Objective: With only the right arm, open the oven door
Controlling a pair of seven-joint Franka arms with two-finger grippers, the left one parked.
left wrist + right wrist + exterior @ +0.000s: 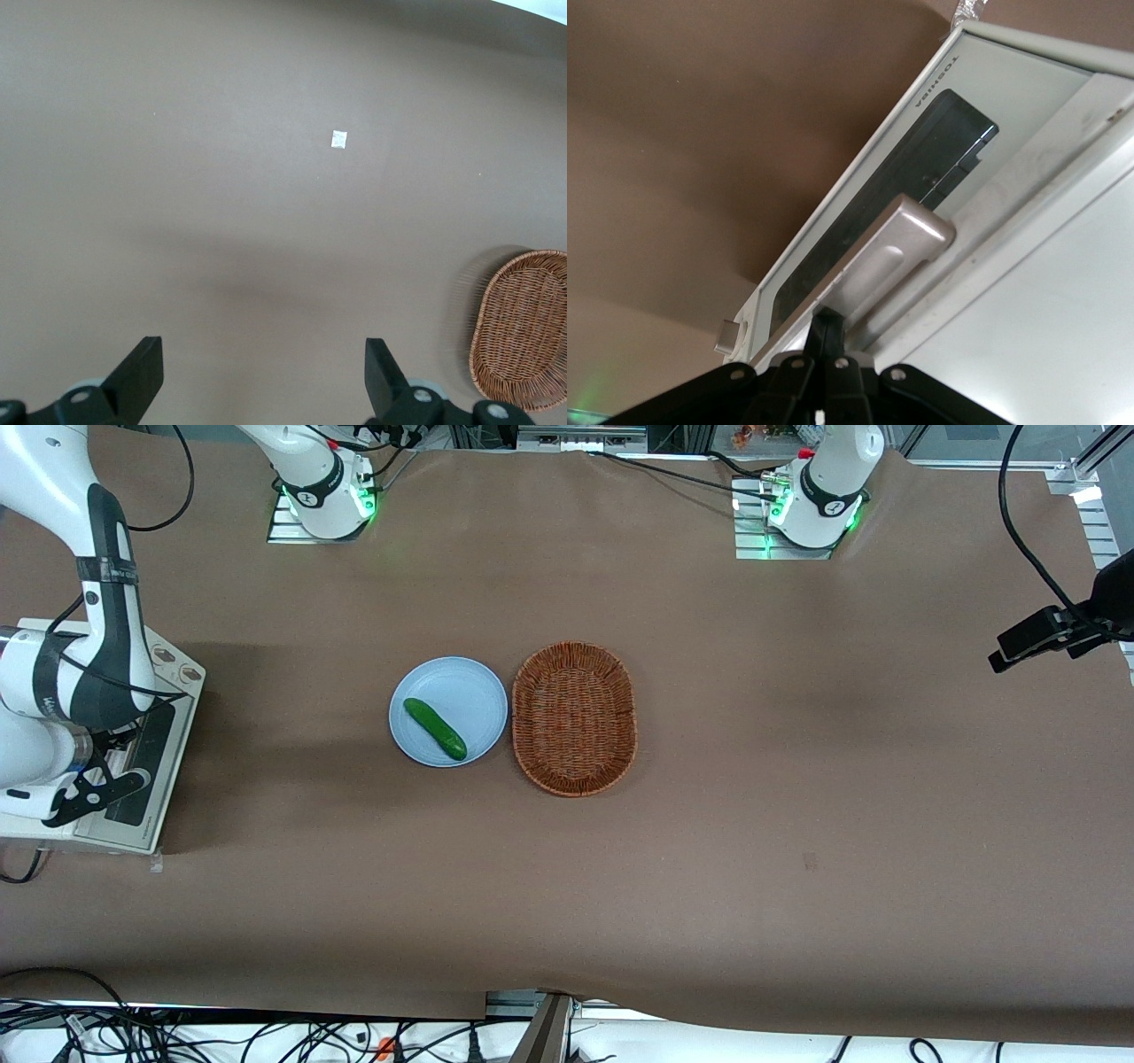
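the brown oval wicker basket [574,718] lies at mid-bench, nearest the front camera among the loose things, with a pale blue round plate [448,710] just beside it toward the working arm's end. a green cucumber [435,728] lies on the plate. at the working arm's end of the brown-covered bench [709,868] sits the small boxy cream-white toaster oven [168,669]. its flat door with dark glass window [904,177] is shut flush against the oven body, cream outer face showing. the large white jointed right arm [62,682] hangs over the oven. its black two-finger end effector [826,341] sits at the silver bar handle [877,261]; the black fingers are at the bar's middle, and i cannot tell whether the fingers grip it.
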